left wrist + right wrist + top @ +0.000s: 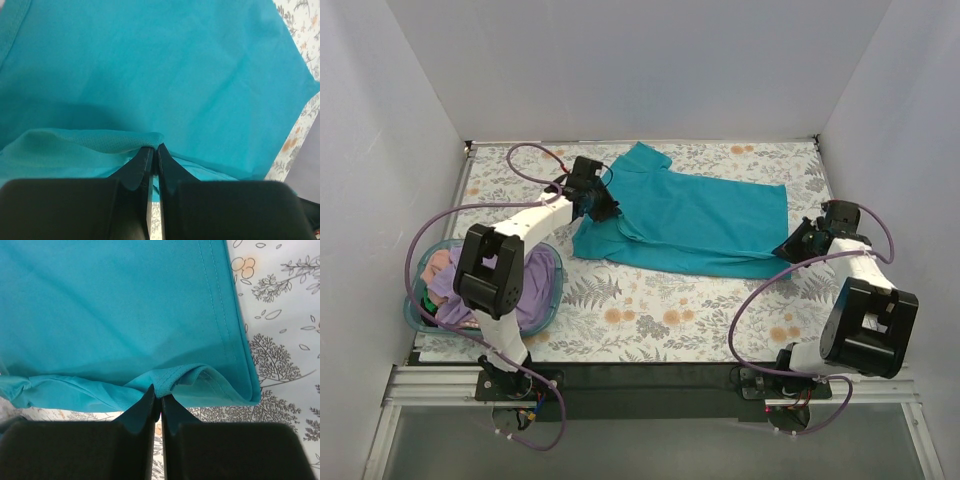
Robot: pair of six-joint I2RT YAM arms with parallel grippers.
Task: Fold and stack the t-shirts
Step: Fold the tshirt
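Lavender t-shirt [538,298] lies nearest us, bundled in the translucent blue basket [413,312] at the tabletop's [650,320] near left. A pinkish t-shirt [442,266] sits behind it. The left arm's [490,270] black joint hangs over the basket and hides its middle, so we cannot tell how the two garments overlap. A purple cable [752,295] loops over the flowered tabletop on the right.

Farther back, the teal t-shirt [705,222] lies spread out, its collar end to the left and its hem to the right. The right pincer [783,252] is at the shirt's near right corner. In its wrist view, it [157,394] is nipped tight on a raised fold of hem. The left pincer [609,209] is at the shirt's left side. In its wrist view, it [155,148] is clamped on a lifted ridge of teal cloth, possibly by a sleeve.
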